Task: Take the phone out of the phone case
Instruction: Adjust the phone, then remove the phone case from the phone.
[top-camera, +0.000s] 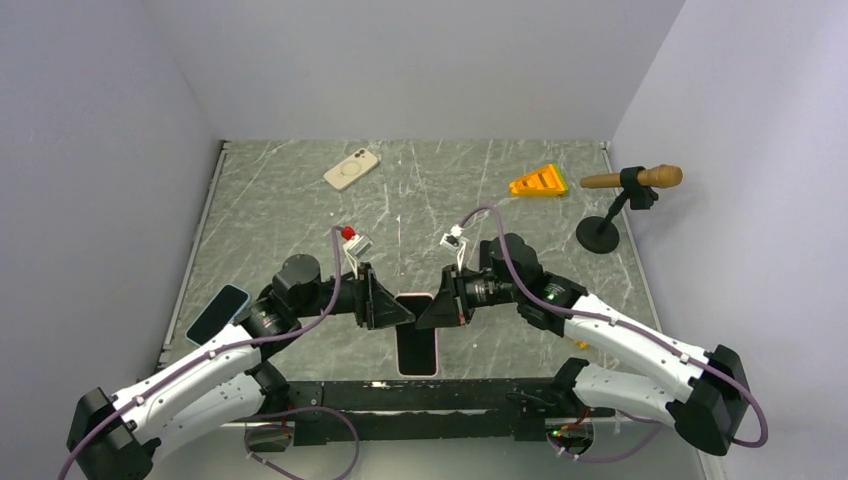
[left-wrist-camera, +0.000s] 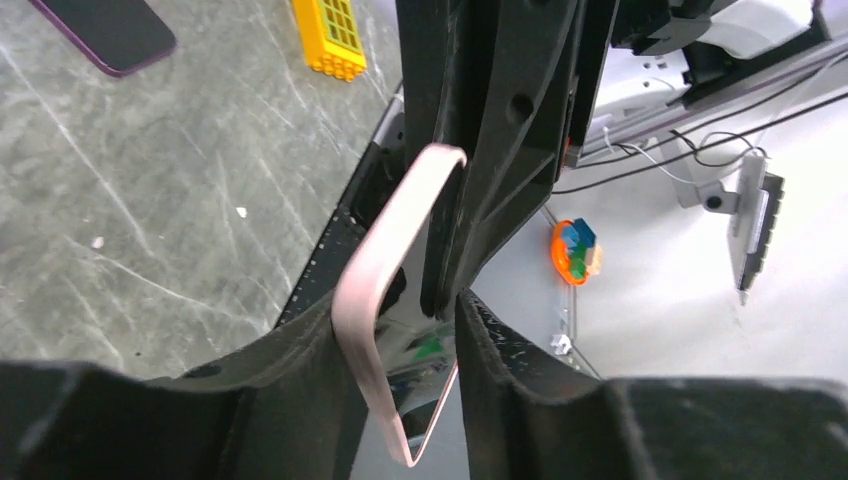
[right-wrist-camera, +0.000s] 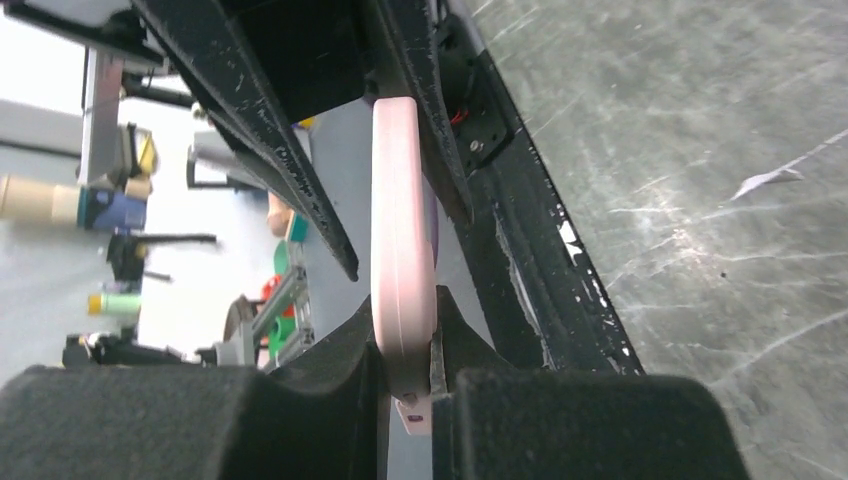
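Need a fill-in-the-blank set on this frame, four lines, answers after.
1. The case held up at mid-table is ___ in colour.
2. The right gripper is ___ on the case.
3. A second phone lies on the robot's ___ side.
4. The yellow block sits at the far ___ of the table.
Missing words: pink; shut; left; right.
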